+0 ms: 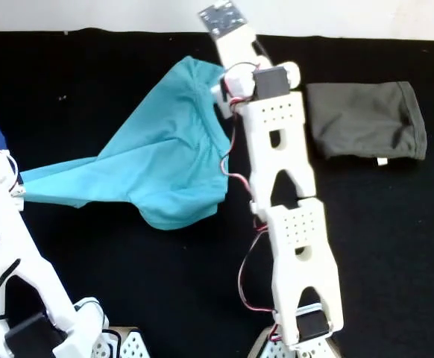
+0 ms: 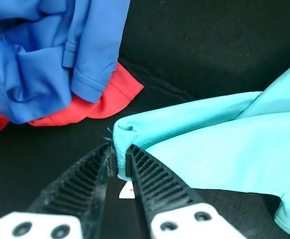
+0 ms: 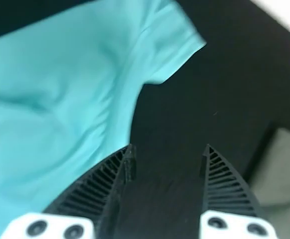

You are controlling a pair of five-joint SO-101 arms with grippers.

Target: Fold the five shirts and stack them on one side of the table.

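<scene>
My left pincer [image 2: 119,159] is closed tight on a rolled corner of the teal shirt [image 2: 224,144]. The hem is nipped between the two ribbed fingers right at their tips. From that grip the cloth runs away from the tips and off to one side, over the black counter [image 2: 210,50]. Just past the tips on the other side lies a crumpled blue shirt [image 2: 45,45]. It lies on top of a red shirt [image 2: 100,102], whose edge pokes out nearest my fingers but does not touch them. A small white tag [image 2: 127,190] lies on the counter under the pincer.

My right pincer [image 3: 167,154] stands partly open with nothing in it, and bare counter shows between the fingers. The teal shirt lies just beside one finger and stretches ahead of the tip. A patch of the grey shirt [image 3: 279,169] sits beyond the other finger, apart from it.

From above, the teal shirt reaches from my left arm [image 1: 8,246] across to the wrist of my right arm [image 1: 284,171]. The right arm lies between the teal shirt and the folded grey shirt.
</scene>
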